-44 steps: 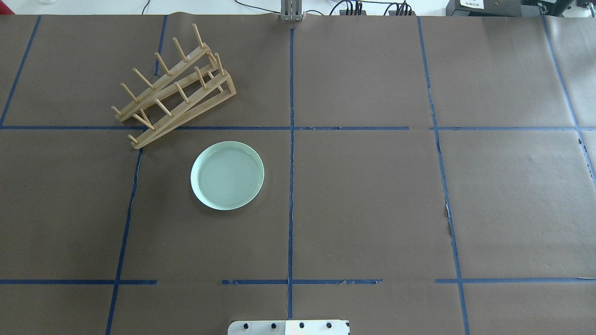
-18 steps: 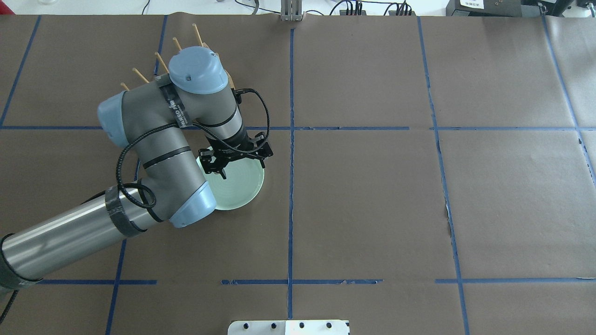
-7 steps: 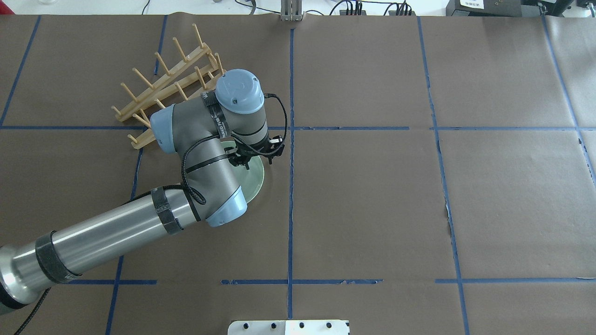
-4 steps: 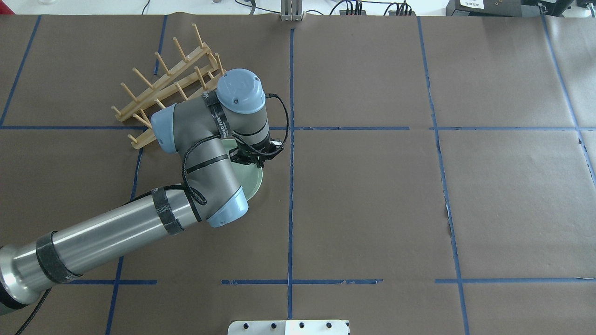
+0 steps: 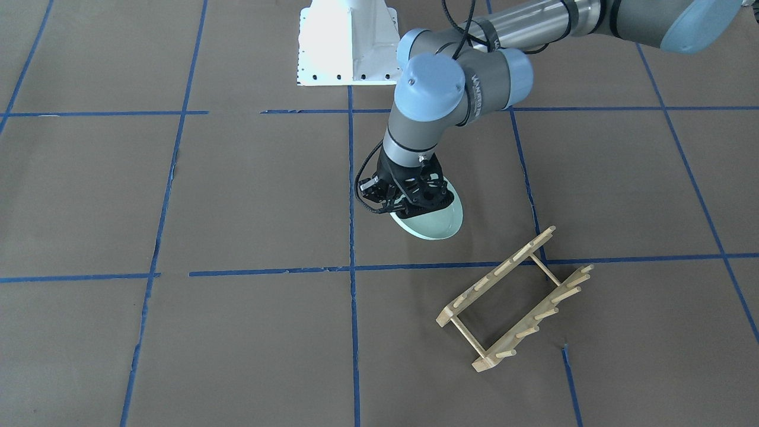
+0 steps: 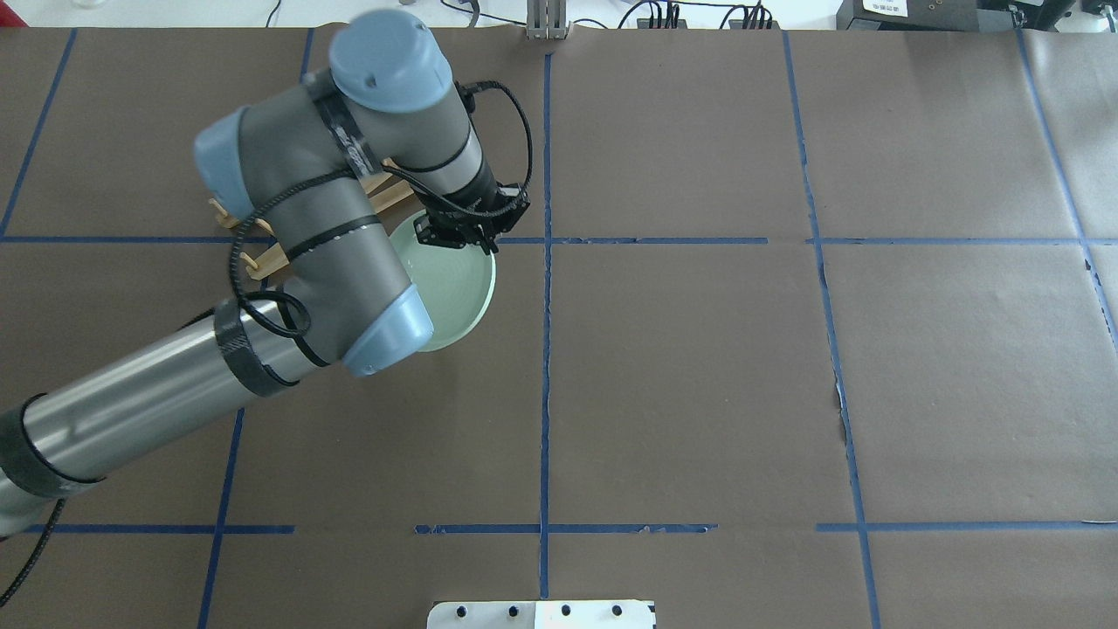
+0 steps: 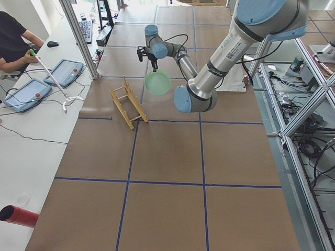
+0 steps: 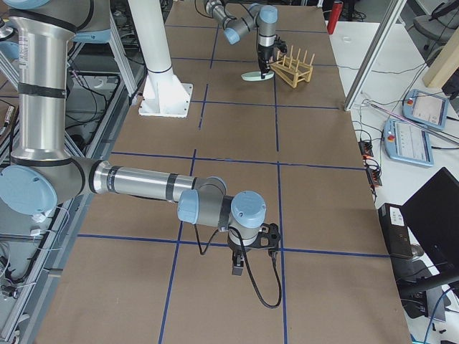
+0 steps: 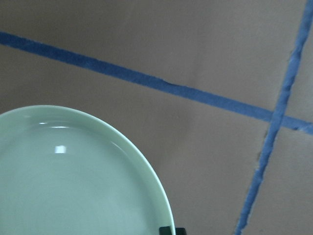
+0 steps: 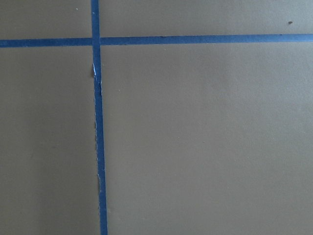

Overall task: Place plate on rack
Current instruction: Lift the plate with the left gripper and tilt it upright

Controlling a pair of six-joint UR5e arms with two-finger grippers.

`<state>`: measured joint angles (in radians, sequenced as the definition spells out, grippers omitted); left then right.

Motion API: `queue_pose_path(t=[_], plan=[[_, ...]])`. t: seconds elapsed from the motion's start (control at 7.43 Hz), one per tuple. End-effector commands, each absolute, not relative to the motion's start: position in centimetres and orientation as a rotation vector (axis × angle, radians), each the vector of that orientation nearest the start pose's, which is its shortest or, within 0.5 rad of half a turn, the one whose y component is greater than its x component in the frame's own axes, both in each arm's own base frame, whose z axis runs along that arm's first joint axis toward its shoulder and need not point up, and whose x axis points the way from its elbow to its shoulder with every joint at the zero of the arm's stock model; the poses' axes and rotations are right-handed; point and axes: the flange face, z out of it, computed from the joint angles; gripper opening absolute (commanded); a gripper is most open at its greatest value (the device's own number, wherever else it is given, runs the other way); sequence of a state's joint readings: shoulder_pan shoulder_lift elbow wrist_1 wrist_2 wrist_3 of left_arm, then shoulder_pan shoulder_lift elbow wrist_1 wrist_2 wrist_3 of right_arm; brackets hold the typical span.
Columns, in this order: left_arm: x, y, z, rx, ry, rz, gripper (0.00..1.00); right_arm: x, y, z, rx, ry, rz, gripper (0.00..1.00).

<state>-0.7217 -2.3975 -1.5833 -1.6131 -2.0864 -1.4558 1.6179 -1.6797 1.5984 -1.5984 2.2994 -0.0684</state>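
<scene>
My left gripper (image 5: 404, 200) is shut on the rim of the pale mint-green plate (image 5: 437, 223) and holds it tilted, lifted off the table. In the overhead view the plate (image 6: 454, 293) hangs below the gripper (image 6: 460, 236), just right of the wooden rack (image 6: 229, 218), which the arm mostly hides. The rack (image 5: 516, 299) stands empty on the table. The left wrist view shows the plate's rim (image 9: 73, 181) over brown paper. My right gripper (image 8: 244, 254) shows only in the exterior right view, low over the table far from both; it is open.
The table is brown paper with blue tape lines. The white robot base (image 5: 347, 44) sits at the near edge. A metal post (image 6: 548, 22) stands at the far edge. An operator and tablets (image 7: 26, 89) are beside the table past the rack.
My left gripper has shut on the plate's rim and lifted it off the table. The arm now covers most of the rack in the overhead view.
</scene>
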Motion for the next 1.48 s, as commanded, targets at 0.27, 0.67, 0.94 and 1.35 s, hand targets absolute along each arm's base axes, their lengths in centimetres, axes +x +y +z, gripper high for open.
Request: queue_pose_path(t=[0.27,0.67,0.94,1.35], plan=[[32.0,-56.2,10.3,0.009,1.417,-0.625,0.00,8.8,-43.2,70.2,-0.063,-0.733,0.020,1.00],[22.4,-61.3,13.2,0.188,1.632,-0.704,0.00,8.8,-43.2,70.2,-0.061,-0.733,0.019,1.00],[20.8,-63.5,16.8,0.330,1.816,-0.834,0.00,8.7,-43.2,70.2,-0.062,-0.733,0.018,1.00],[20.9,-62.2,23.1,0.341,1.851,-0.806,0.00,8.7,-43.2,70.2,-0.062,-0.733,0.018,1.00]])
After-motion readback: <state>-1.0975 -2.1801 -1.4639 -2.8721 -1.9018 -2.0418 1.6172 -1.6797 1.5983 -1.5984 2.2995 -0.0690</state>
